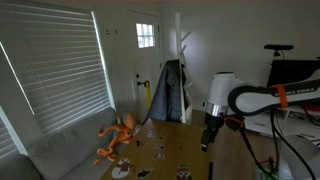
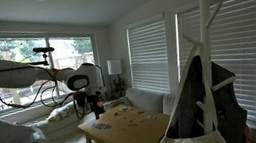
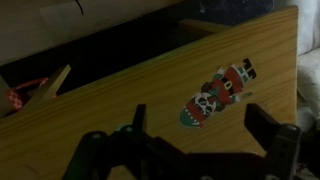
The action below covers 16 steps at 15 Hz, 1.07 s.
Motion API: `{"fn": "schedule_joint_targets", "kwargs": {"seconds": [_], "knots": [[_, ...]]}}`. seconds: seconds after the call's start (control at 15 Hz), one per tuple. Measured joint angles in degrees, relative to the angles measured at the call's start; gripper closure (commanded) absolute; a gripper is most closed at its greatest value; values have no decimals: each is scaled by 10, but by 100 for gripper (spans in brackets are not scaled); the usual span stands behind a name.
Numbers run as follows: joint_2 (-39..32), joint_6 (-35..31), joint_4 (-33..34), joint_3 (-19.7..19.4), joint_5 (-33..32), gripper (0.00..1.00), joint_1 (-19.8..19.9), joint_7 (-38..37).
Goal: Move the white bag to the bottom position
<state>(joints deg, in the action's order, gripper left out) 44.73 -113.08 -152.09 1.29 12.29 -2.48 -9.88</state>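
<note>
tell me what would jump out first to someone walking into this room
The bright orange plush octopus sprawled on the grey sofa under the window blinds grabs the eye first. Next is the white robot arm, its black hand hanging open over the light wooden table. In the wrist view, a red-and-white Santa-like figure lies flat on that wood just ahead of the hand.
</note>
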Motion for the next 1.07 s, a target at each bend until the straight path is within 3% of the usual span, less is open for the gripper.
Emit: {"fn": "schedule_joint_targets", "kwargs": {"seconds": [0.2,0.4,0.8,1.07], "knots": [[-5,-14,1,1,-1,0,8,-3],[-36,-74,21,-1,-12,0,43,-12],[-137,-198,141,-19,-50,0,114,-22],[-171,-232,194,-23,-79,0,134,-39]]}}
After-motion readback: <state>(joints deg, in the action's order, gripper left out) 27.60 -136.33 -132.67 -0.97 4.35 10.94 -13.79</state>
